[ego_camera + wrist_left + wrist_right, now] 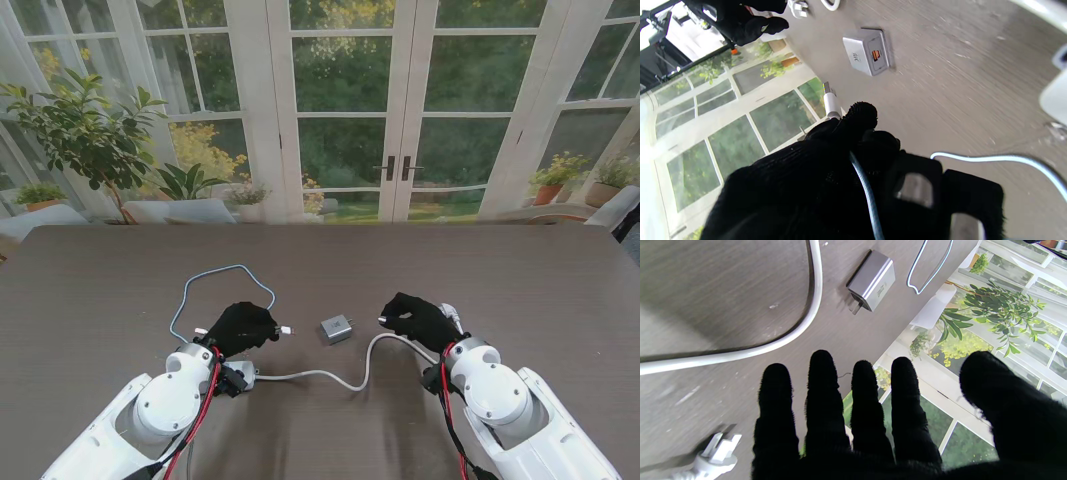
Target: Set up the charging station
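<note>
The left hand (pixel 243 326) is pinching the white plug (pixel 830 101) of the thin blue cable (pixel 200 283) between thumb and fingers (pixel 860 115), its metal tip aiming right toward the grey charger block (pixel 337 328), which is lying on the counter (pixel 520 270) between the two hands. Held this way, the plug seems to be lining up with the block's orange port, which is facing the left hand. The right hand (pixel 418 319) is hovering just right of the block with its fingers (pixel 821 380) spread and holding nothing, probably readying to steady it. A thick white cord (pixel 345 375) is curving across the near counter, with a white wall plug (pixel 718 453) near the right hand. The counter is dark wood-grain; beyond it, glass doors are showing greenery and potted plants (pixel 85 135).
</note>
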`<act>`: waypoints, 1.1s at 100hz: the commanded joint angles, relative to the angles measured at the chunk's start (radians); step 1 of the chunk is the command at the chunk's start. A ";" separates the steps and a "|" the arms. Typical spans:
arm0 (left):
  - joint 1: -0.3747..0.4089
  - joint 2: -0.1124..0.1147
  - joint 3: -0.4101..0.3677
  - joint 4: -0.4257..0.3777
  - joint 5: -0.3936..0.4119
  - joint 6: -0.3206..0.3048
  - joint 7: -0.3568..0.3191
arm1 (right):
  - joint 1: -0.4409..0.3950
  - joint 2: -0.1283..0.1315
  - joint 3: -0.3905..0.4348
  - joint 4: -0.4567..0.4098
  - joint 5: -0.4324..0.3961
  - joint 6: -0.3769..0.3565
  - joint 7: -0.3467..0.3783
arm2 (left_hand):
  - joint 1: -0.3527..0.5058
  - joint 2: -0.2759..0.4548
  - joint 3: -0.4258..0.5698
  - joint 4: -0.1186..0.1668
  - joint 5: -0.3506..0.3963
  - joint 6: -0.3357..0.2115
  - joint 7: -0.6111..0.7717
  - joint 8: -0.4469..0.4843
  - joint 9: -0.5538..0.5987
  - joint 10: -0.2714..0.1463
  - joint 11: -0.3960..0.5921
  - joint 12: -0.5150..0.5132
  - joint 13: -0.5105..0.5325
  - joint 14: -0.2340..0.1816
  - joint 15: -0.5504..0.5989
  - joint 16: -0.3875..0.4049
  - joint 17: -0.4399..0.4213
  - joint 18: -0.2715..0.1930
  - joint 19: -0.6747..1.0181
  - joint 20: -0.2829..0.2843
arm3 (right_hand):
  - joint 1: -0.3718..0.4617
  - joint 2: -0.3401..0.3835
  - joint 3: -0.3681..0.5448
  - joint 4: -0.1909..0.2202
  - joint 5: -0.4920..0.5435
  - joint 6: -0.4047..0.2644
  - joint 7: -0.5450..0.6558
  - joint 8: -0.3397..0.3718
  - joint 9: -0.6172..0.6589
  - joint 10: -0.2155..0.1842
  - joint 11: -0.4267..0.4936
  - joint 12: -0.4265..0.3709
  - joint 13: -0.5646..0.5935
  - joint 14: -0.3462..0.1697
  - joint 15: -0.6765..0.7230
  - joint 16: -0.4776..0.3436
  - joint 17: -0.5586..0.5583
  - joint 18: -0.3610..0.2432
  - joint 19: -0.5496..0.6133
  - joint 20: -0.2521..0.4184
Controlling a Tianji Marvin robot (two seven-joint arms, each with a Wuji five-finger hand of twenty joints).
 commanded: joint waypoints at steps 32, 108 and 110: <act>-0.011 0.014 -0.005 0.018 0.050 -0.027 -0.127 | -0.004 -0.003 -0.002 -0.003 0.002 0.002 0.016 | -0.316 0.062 -0.063 0.183 0.061 -0.126 0.044 -0.124 0.099 -0.118 0.179 -0.081 0.052 -0.409 0.285 -0.025 0.070 -0.478 0.272 0.154 | -0.031 0.021 -0.013 0.010 0.017 0.007 -0.423 -0.009 0.024 0.004 -0.012 -0.003 0.035 -0.005 0.002 -0.761 0.007 -0.004 -0.025 0.012; -0.032 0.032 0.007 0.028 0.121 -0.069 -0.163 | -0.005 -0.001 -0.002 -0.004 0.001 0.004 0.020 | -0.470 0.189 -0.217 0.150 0.063 -0.253 -0.130 -0.212 0.085 -0.345 0.569 -0.191 0.052 -0.415 0.289 -0.004 0.063 -0.394 0.272 0.110 | -0.031 0.021 -0.013 0.010 0.018 0.008 -0.424 -0.009 0.030 0.006 -0.013 -0.003 0.038 -0.005 0.003 -0.761 0.006 -0.003 -0.025 0.011; -0.033 0.032 0.007 0.028 0.123 -0.070 -0.165 | -0.005 -0.001 -0.002 -0.004 0.001 0.004 0.020 | -0.448 0.186 -0.198 0.150 0.067 -0.256 -0.129 -0.208 0.085 -0.346 0.573 -0.191 0.052 -0.404 0.289 -0.003 0.062 -0.380 0.272 0.109 | -0.032 0.022 -0.013 0.010 0.017 0.008 -0.425 -0.009 0.030 0.006 -0.013 -0.003 0.038 -0.006 0.003 -0.761 0.006 -0.003 -0.025 0.011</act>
